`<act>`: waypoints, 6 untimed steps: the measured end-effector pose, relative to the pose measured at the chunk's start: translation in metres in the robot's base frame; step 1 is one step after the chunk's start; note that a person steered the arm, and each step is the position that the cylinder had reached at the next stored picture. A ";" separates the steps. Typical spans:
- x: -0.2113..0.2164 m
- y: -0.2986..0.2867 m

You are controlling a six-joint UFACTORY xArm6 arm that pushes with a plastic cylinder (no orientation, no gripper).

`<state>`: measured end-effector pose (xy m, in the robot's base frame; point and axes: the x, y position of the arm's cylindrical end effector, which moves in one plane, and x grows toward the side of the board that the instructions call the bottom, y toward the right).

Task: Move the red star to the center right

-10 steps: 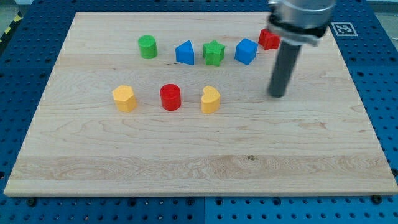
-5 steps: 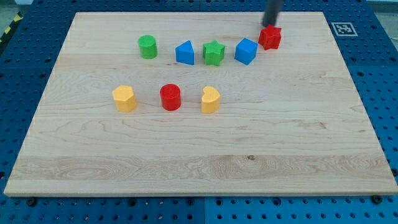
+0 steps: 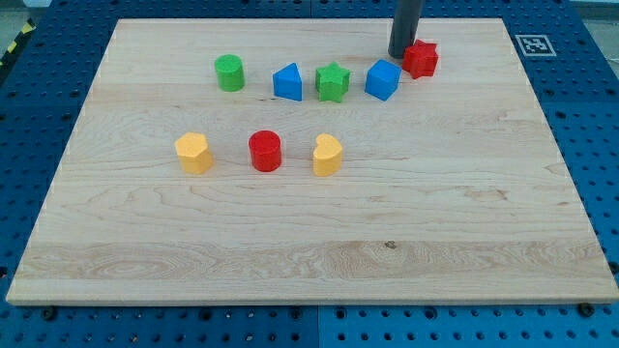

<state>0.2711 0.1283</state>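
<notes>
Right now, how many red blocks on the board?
2. The red star sits near the view's top right, with my tip just at its left. The red cylinder stands centre-left, between two yellow blocks. None looks hidden.

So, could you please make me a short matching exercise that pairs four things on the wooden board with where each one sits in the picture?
Things:
1. small red star block
2. green cylinder block
3. red cylinder block
4. my tip, the dark rod's lower end

Places:
A. between the two yellow blocks
B. at the view's left end of the upper row
C. at the view's right end of the upper row
D. just to the view's left of the red star, above the blue cube

Pairs: 1-C, 2-B, 3-A, 4-D
</notes>
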 end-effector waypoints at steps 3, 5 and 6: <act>0.005 0.044; 0.056 0.054; 0.093 0.069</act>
